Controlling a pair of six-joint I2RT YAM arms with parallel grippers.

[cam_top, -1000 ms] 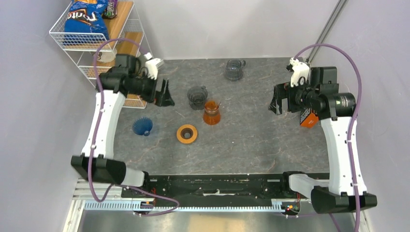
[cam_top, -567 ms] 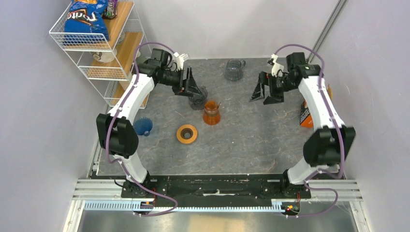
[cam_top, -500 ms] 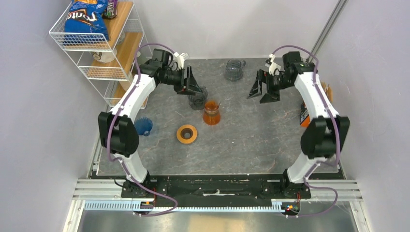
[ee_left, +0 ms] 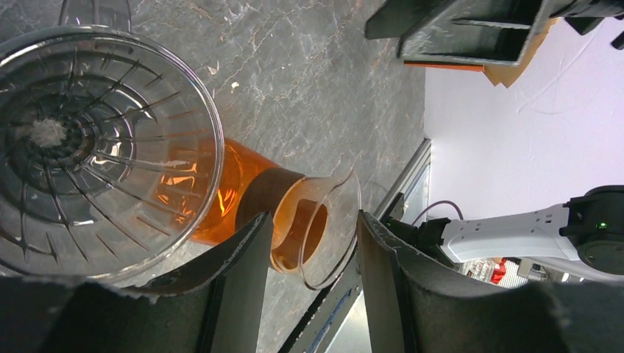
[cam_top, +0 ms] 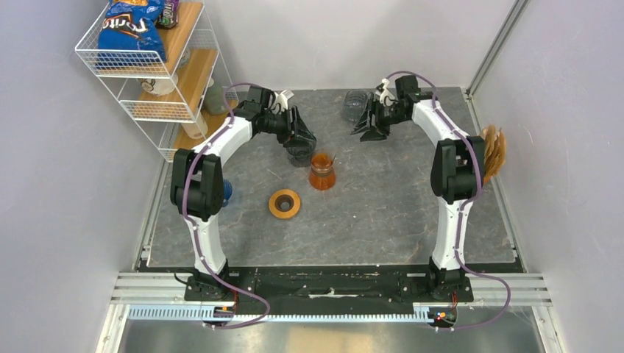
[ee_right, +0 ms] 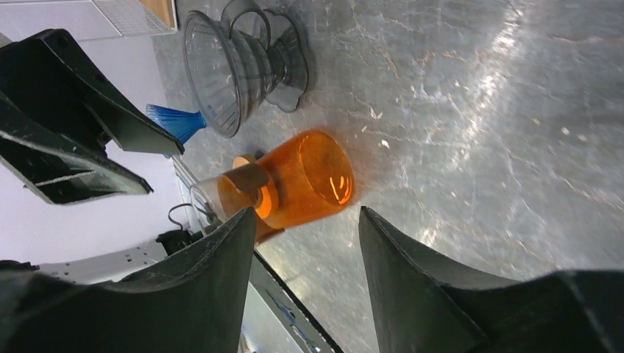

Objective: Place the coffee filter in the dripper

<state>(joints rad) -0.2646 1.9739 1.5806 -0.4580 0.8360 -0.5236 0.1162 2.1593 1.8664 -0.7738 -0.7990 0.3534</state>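
Clutter rings the ribbed, smoky-glass dripper (cam_top: 300, 153): an orange glass carafe (cam_top: 321, 173) just beside it, an orange ring (cam_top: 285, 203) nearer, and a wire shelf (cam_top: 140, 70) to the left. Brown fanned coffee filters (cam_top: 491, 152) stand at the right edge of the stone-patterned table (cam_top: 397, 213), well apart. The left gripper (cam_top: 300, 137) is over the dripper and the right gripper (cam_top: 366, 131) is farther right; both are part-open and empty.

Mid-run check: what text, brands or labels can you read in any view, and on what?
"Doritos": logo, partly legible, on the blue chip bag on the top shelf of the wire rack.
Print on the dark packet beside it: too small to read.
Wrist views: no text.
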